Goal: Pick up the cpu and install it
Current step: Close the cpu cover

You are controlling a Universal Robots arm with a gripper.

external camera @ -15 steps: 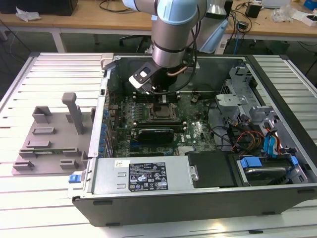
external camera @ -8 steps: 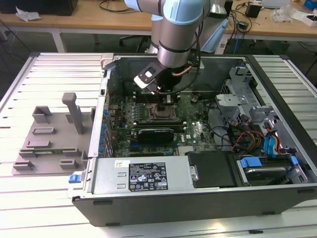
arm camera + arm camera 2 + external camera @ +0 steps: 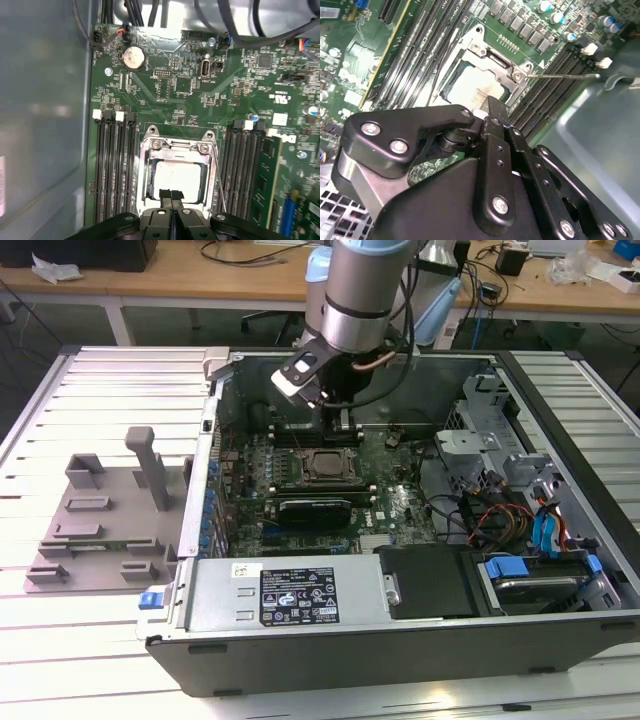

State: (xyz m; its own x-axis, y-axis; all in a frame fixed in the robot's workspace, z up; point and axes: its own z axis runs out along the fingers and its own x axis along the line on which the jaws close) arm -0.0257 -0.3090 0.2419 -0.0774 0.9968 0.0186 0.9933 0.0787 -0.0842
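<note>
Slatted table [image 3: 100, 370], labelled case [image 3: 450, 640], cpu [image 3: 177, 180] in socket [image 3: 175, 146] beneath jaws

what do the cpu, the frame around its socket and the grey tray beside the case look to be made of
The cpu: pale, matte silvery top that glares softly, likely a metal lid.
The socket frame: bright bare metal by its look, shiny, with screw heads at the corners.
The tray: dull, even grey with moulded upright blocks, probably plastic.

cpu [image 3: 178, 176] edge behind fingers [image 3: 165, 194]
</note>
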